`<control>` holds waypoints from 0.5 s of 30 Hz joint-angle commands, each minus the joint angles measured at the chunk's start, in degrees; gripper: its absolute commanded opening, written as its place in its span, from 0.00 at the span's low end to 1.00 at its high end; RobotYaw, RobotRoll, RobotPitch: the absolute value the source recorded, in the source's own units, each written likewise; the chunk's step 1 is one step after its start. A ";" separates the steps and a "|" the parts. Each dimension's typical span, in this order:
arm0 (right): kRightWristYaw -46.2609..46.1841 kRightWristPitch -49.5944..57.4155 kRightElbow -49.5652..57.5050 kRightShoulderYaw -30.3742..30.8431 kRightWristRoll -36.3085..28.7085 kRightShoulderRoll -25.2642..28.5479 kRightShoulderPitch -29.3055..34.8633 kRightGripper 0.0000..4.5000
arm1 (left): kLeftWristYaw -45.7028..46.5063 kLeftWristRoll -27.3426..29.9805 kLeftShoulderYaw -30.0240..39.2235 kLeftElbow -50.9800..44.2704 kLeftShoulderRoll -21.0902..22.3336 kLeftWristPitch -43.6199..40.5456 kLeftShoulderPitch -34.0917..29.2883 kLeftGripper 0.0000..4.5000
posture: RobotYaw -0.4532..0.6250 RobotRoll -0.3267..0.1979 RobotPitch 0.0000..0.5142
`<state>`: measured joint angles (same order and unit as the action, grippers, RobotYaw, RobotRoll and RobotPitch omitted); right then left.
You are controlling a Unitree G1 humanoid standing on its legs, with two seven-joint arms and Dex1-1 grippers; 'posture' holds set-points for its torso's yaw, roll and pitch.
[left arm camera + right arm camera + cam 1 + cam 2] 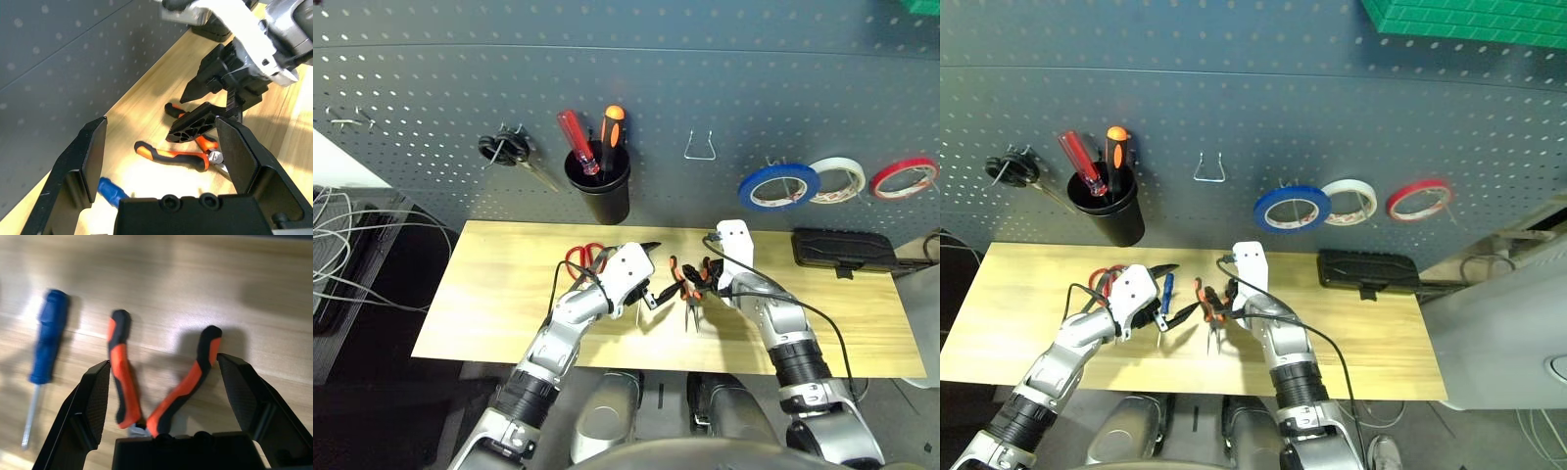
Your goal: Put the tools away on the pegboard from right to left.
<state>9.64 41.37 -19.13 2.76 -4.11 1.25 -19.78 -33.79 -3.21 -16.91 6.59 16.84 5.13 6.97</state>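
**Right wrist view: pliers lie between spread fingers**

Right wrist view looks down on the orange-and-black-handled pliers [161,396] lying flat on the wooden tabletop [205,279]. Their two handles spread in a V toward the top of the frame, and the metal nose sits low in the middle. The right gripper [168,396] has its fingers wide apart, one on each side of the handles, holding nothing.

The small blue-handled screwdriver [44,357] lies at the left of that frame, handle up and thin metal tip down, close beside the pliers.

From the head camera, both arms reach in to the middle of the frame, bent at the elbow. The left gripper [651,279] faces the right one, fingers spread and empty. The red-handled scissors [584,258] lie behind the left arm. The blue tape roll [778,185] hangs on the pegboard [705,59] at the right.
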 commanded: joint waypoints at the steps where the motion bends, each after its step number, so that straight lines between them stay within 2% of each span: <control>1: -2.17 1.27 -2.55 -0.77 0.69 -0.01 -0.83 0.99 | -0.13 -0.54 -0.74 -0.63 0.30 0.53 -1.62 1.00 | 0.59 0.62 0.45; 15: -6.83 5.01 4.16 -3.02 0.36 -0.43 1.08 0.99 | -0.37 0.26 -0.25 -0.51 0.61 2.27 -2.78 1.00 | 0.57 0.62 0.46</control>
<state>3.51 44.64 -16.25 0.32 -3.49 1.17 -20.21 -33.73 -2.88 -16.87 6.18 17.16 6.74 5.18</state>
